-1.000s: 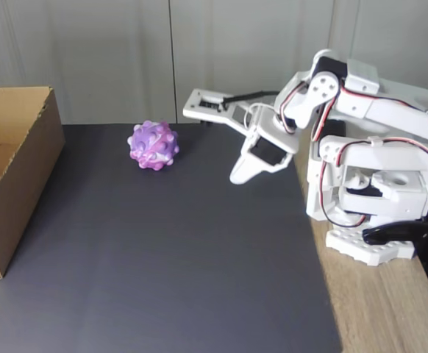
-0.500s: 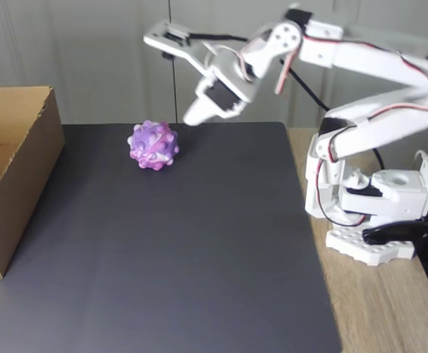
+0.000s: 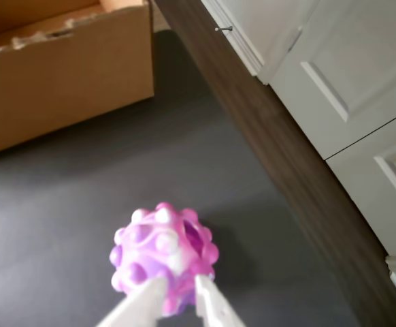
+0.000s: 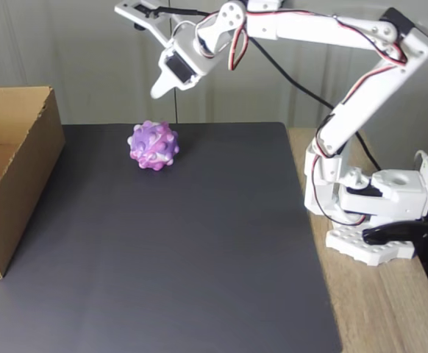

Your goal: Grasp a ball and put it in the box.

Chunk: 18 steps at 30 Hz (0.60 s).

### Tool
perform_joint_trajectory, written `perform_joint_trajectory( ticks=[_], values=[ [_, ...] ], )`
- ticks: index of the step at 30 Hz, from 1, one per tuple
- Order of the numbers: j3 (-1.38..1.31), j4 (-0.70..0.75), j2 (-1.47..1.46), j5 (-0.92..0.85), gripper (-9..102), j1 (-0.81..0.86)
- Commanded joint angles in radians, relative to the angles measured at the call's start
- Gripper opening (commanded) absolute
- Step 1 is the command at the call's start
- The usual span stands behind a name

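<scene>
Fixed view, left to right. The box [image 4: 12, 176] stands at the 9 o'clock edge of the dark mat [image 4: 199, 250], open at the top, with nothing seen inside the part that shows. The ball [image 4: 154, 145] rests on the mat toward 11 o'clock, well apart from the box and untouched. Above it, near 12 o'clock, hangs the gripper [image 4: 146, 51], its two fingers just starting to open and holding nothing. Over the last second the arm [image 4: 324, 33] has unfolded from a low, tucked pose beside its base [image 4: 376, 213] at 3 o'clock, risen, and reached leftward until the gripper sits over the ball; ball and box have not moved. In the wrist view the ball [image 3: 164, 255] lies at 6 o'clock just beyond the fingertips [image 3: 158, 289], the box [image 3: 62, 75] at 11 o'clock. The approach looks nearly complete; a descent and closure would follow.
</scene>
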Motion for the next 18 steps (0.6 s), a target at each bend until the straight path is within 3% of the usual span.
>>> perform_joint_trajectory(
  ticks=[1, 6, 18],
  values=[
    [-0.061, -0.035, -0.028, 0.0, 14, 0.017],
    [-0.095, -0.057, -0.097, -0.005, 25, 0.026],
    [-0.133, -0.103, -0.262, 0.017, 33, 0.051]
  ],
)
